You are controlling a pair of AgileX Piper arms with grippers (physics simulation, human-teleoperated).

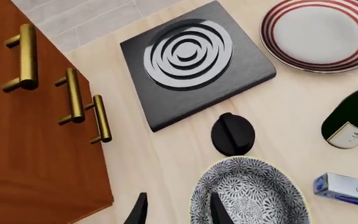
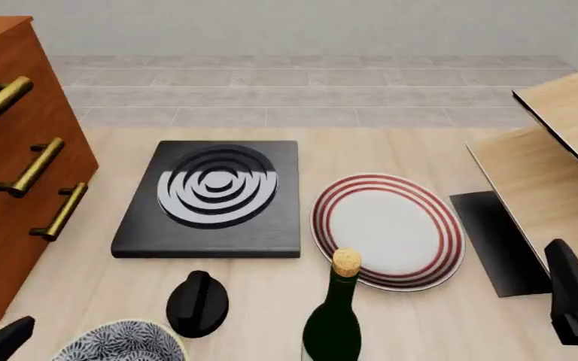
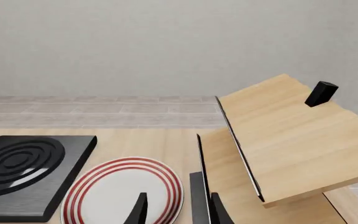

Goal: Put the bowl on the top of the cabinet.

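Bowl point(image 1: 249, 193), grey-blue floral speckle, pale rim; left end effector point(image 1: 177, 212) parted astride its rim.

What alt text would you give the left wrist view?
The open left gripper straddles the rim of a speckled grey-blue floral bowl beside a reddish-brown wooden cabinet. Beyond lie a black knob and a black ringed hob.

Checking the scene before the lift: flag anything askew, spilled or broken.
Nothing stands out. The bowl sits upright on the table, the bottle stands corked, the plate lies flat, and the cabinet drawers look shut.
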